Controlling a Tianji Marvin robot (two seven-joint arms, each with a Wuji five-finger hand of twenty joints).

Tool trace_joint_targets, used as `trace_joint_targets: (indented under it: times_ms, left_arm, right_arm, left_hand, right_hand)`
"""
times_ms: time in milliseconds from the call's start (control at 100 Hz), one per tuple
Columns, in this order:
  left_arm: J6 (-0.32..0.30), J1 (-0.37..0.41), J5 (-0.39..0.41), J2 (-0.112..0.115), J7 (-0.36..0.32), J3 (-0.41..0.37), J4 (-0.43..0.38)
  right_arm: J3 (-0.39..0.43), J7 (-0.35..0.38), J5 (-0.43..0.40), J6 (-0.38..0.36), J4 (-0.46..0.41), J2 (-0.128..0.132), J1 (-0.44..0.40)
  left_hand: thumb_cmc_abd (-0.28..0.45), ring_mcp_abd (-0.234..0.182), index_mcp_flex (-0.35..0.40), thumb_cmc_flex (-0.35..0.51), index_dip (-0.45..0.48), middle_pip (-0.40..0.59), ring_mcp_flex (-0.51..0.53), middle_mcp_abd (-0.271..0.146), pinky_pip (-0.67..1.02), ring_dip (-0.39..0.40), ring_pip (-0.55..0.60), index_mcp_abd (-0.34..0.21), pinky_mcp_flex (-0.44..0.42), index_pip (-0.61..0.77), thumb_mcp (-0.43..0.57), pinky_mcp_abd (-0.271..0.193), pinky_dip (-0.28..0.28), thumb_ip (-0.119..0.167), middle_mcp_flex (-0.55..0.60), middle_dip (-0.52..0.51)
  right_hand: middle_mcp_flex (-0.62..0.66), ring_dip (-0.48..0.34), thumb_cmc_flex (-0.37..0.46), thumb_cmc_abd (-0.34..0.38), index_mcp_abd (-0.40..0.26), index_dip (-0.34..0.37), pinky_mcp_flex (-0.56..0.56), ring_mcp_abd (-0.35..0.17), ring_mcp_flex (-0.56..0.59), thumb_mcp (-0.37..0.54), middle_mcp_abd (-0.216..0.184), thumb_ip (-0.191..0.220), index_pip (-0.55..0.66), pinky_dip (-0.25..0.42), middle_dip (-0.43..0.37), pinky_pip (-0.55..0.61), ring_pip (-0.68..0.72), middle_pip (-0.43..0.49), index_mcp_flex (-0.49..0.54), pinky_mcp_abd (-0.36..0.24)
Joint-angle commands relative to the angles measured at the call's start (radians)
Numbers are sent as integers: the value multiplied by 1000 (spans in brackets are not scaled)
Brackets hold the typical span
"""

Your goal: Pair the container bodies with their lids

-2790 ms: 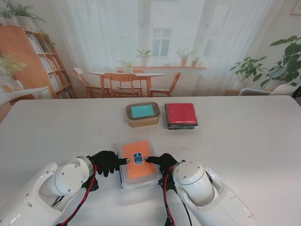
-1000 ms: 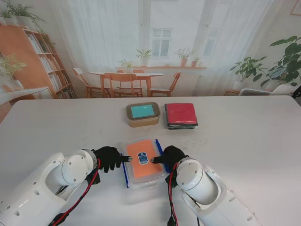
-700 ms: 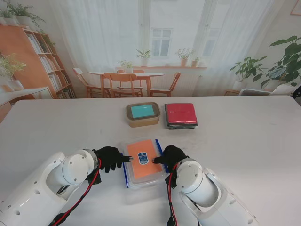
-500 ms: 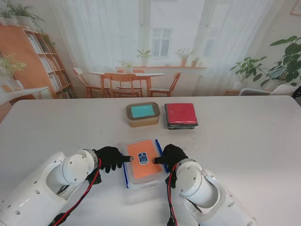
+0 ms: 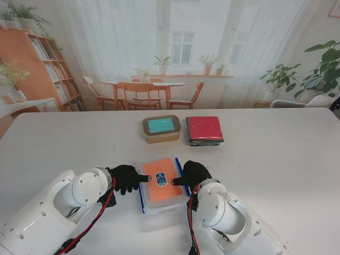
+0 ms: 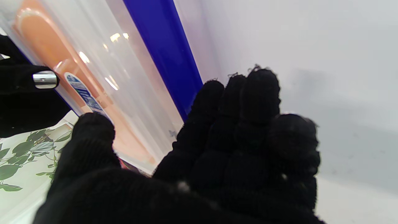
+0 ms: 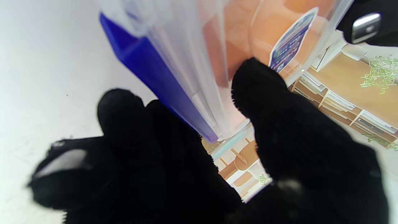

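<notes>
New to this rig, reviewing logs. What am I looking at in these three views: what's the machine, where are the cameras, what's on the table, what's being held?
It is a robot with two white arms, each ending in a five-fingered hand in a black glove. The wide picture comes from a camera on the stand, looking down at the white table. The two close pictures come from cameras on the wrists, looking along the fingers, and appear upside down.

Near the robot lies a clear box with an orange lid and blue side clips. The left hand and the right hand press on it from either side, thumbs on the lid; the box rests on the table, not lifted.

Farther away stand a tan box with a teal lid and, to its right, a red-lidded box, both untouched.
</notes>
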Motion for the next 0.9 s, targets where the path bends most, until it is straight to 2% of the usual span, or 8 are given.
trace_joint_targets:
  times_ms: [0,350,890]
  left_arm:
    - [-3,-5,-11,-10,-1,13,-2]
    - [-4,-27,-39,-13,1,39,3]
    - [-9,-40,-65,-14,-2,61,-6]
  right_arm:
    - [-12,19,-3,-18,-5,-5,-1]
    - [-30,5,-31,-58,-3,-4,7]
    - [-47,-24,-2,-82,-3,-18,17]
  left_hand:
    - [-13,98,15,18,-7,33,27,19,84,-5,49,-37,57,35,-19,-114,-6,-5,26,0]
    - [-15,100,18,20,-8,35,28,19,85,-8,50,-37,58,38,-20,-113,-8,-4,29,-1]
    - [-15,103,20,25,-10,36,28,20,85,-10,50,-37,60,41,-19,-112,-11,-2,30,-2]
  right_hand:
    - [92,25,153,-41,-149,-3,9,45,74,92,112,40,198,31,-5,106,70,26,81,-254]
    - [172,71,141,-35,-198,-49,21,52,75,68,153,56,198,68,-7,158,141,21,207,-294]
    - [197,90,147,-51,-204,-56,25,56,74,86,173,77,202,87,-7,184,173,30,248,-316]
